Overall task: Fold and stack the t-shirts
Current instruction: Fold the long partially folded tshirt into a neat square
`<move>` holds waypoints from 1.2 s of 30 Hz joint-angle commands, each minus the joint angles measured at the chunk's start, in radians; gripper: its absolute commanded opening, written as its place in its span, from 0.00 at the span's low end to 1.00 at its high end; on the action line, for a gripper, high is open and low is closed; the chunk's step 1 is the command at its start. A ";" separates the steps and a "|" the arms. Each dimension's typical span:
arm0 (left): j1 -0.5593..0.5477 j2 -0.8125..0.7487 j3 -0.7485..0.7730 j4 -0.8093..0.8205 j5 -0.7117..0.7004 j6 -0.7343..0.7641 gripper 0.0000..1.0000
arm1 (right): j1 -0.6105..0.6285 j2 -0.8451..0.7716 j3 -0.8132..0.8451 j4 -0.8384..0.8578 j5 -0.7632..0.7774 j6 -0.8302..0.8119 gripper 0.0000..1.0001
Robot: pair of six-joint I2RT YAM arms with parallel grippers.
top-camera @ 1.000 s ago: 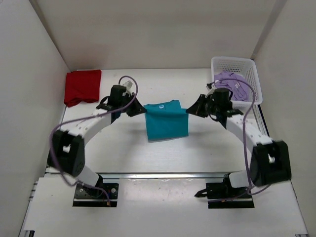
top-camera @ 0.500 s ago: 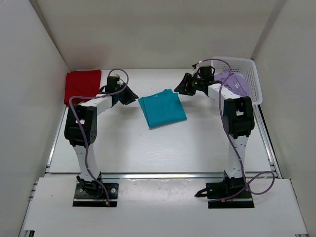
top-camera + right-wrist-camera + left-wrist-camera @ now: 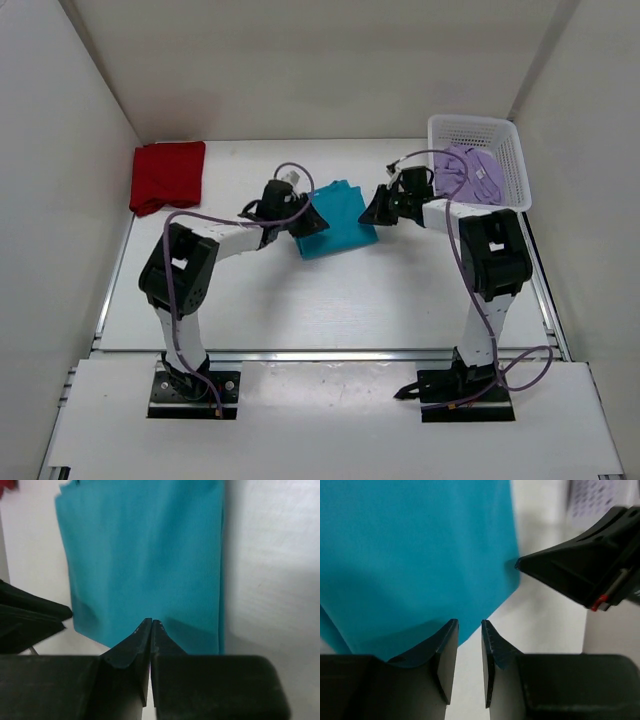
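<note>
The folded teal t-shirt (image 3: 343, 215) lies flat at mid-table, also filling the left wrist view (image 3: 420, 555) and the right wrist view (image 3: 145, 555). My left gripper (image 3: 312, 222) is at its left edge, jaws a little open (image 3: 469, 630) with only table between them. My right gripper (image 3: 371, 213) is at the shirt's right edge, shut (image 3: 151, 625), its tips over the cloth with no cloth seen between them. The dark red t-shirt (image 3: 167, 175) lies folded at the back left. The lavender t-shirt (image 3: 470, 172) is bunched in the basket.
A white lattice basket (image 3: 480, 125) stands at the back right corner. White walls close in the table on the left, back and right. The right gripper's black body (image 3: 580, 570) shows in the left wrist view, close to the shirt's corner.
Both grippers let go of the teal shirt and it dropped flat, turned slightly. The arms swung back, then came in to its two sides. The right jaws opened and shut again.
</note>
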 commanded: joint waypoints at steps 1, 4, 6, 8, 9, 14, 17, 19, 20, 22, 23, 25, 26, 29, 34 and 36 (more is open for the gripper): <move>0.021 0.030 -0.128 0.055 0.008 -0.020 0.36 | 0.028 0.005 -0.080 0.096 0.004 0.004 0.00; 0.031 -0.016 -0.269 0.143 0.037 -0.049 0.35 | 0.034 0.004 -0.148 0.136 0.012 0.013 0.00; 0.034 -0.051 -0.324 0.177 0.042 -0.062 0.36 | 0.039 -0.004 -0.165 0.142 0.015 0.013 0.00; 0.047 -0.090 -0.377 0.209 0.083 -0.075 0.37 | 0.042 -0.004 -0.168 0.141 0.012 0.012 0.00; 0.051 -0.126 -0.410 0.239 0.082 -0.088 0.39 | 0.053 -0.009 -0.172 0.139 0.019 0.010 0.00; 0.074 -0.304 -0.484 0.223 0.062 -0.063 0.55 | 0.066 -0.070 -0.172 0.118 0.013 -0.019 0.10; 0.115 -0.319 -0.472 0.180 0.002 -0.013 0.62 | 0.070 -0.133 -0.204 0.127 0.018 -0.027 0.32; 0.147 -0.294 -0.448 0.132 -0.021 0.027 0.64 | 0.073 -0.183 -0.238 0.148 0.021 -0.025 0.42; 0.158 -0.267 -0.441 0.129 -0.020 0.030 0.67 | 0.074 -0.200 -0.261 0.156 0.019 -0.019 0.45; 0.184 -0.231 -0.428 0.134 -0.018 0.032 0.76 | 0.082 -0.255 -0.307 0.190 0.015 -0.011 0.45; 0.184 -0.205 -0.429 0.137 -0.024 0.032 0.79 | 0.089 -0.272 -0.350 0.204 0.016 -0.004 0.45; 0.189 -0.159 -0.388 0.143 -0.026 0.033 0.79 | 0.096 -0.323 -0.399 0.243 0.015 0.011 0.45; 0.189 -0.129 -0.379 0.149 -0.023 0.027 0.80 | 0.106 -0.334 -0.431 0.250 0.015 0.012 0.45; 0.173 -0.023 -0.274 0.106 -0.032 0.041 0.80 | 0.125 -0.380 -0.482 0.276 0.018 0.022 0.45; 0.133 0.170 -0.100 0.092 0.005 0.024 0.66 | 0.129 -0.440 -0.533 0.296 0.012 0.035 0.45; 0.124 0.203 -0.064 0.129 0.028 0.007 0.50 | 0.117 -0.463 -0.542 0.288 0.009 0.033 0.44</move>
